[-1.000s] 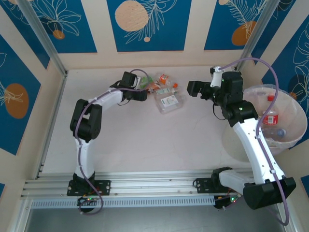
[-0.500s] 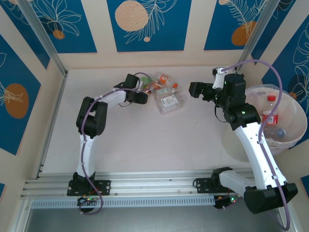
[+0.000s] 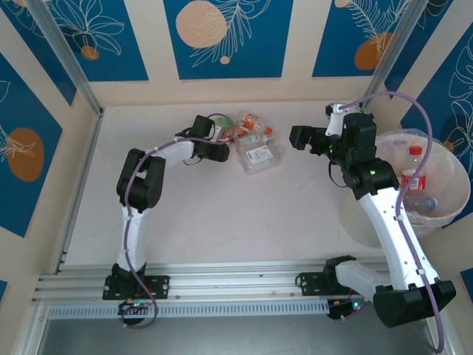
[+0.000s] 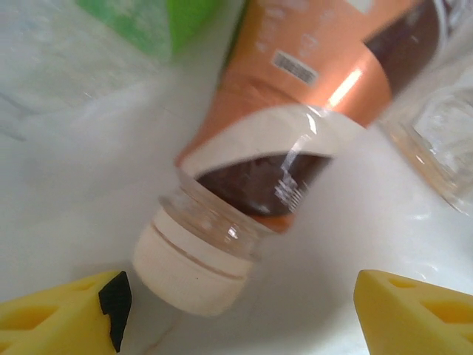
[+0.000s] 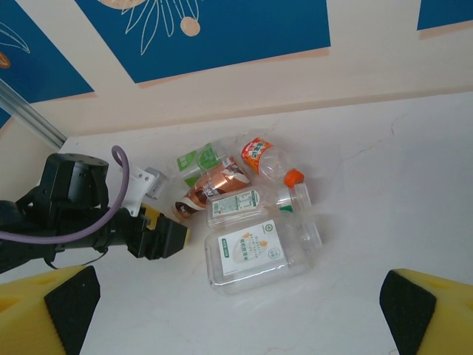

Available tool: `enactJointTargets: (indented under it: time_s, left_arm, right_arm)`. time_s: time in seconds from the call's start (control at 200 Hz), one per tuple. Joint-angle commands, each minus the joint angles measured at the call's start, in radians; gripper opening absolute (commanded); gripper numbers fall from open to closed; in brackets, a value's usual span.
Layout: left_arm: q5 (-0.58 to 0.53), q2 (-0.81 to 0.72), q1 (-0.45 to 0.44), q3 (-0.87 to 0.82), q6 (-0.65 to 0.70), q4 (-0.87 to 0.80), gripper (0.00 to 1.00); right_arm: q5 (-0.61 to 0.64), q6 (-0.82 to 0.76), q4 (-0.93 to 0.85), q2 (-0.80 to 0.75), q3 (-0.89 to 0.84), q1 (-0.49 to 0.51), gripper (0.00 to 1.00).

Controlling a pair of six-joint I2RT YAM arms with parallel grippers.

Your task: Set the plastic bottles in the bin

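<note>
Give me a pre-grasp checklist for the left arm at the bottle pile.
1. Left end effector open: ok.
2. White cap of the copper-labelled bottle between its fingers: ok, though off centre.
3. Green-labelled bottle outside the grasp: ok.
4. Right end effector open and empty: ok.
5. Bin has room: ok.
6. Fingers low enough around the cap: cannot tell.

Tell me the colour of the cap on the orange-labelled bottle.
White cap, clearest in left wrist view.
</note>
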Motion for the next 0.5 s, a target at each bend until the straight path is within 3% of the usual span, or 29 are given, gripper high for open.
enactJointTargets:
  time_s: [0.0, 0.27, 0.495]
  left_arm:
    - [-0.047, 0.059, 0.007, 0.086, -0.004, -0.093, 0.79]
    - [0.024, 0.093, 0.000, 0.139, 0.016, -0.107, 0.72]
    - [0.042, 0.089, -0.019, 0.136, 0.057, -0.103, 0.53]
  right_arm:
    - [0.014, -0.021, -0.011, -0.008, 0.001, 0.003, 1.00]
    - [0.027, -0.029, -0.020, -0.016, 0.000, 0.002, 1.00]
    - [0.027, -0.028, -0.019, -0.016, -0.009, 0.002, 1.00]
